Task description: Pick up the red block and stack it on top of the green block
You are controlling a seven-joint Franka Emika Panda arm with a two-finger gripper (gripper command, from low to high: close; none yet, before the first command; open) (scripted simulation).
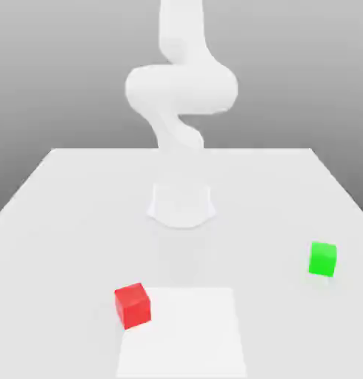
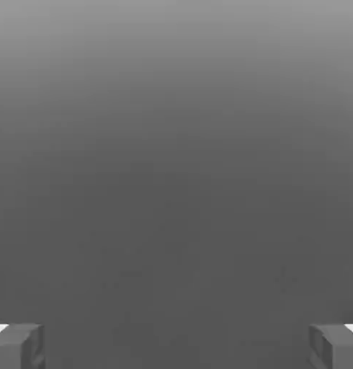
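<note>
The red block [image 1: 132, 305] sits on the white table [image 1: 66, 222] near its front edge, towards the exterior view's left. The green block [image 1: 323, 259] rests apart from it, further back and at the exterior view's right. Both cubes stand alone with nothing on top. The white arm [image 1: 181, 89] rises from its base [image 1: 181, 205] at the middle of the table and curls upward, well away from both blocks. In the hand view my gripper [image 2: 176, 346] is open: its two grey fingertips [image 2: 21, 346] stand far apart against a plain grey background, with nothing between them.
A brighter white square patch [image 1: 182, 333] lies flat on the table just to the exterior view's right of the red block. The table's back edge runs behind the arm's base.
</note>
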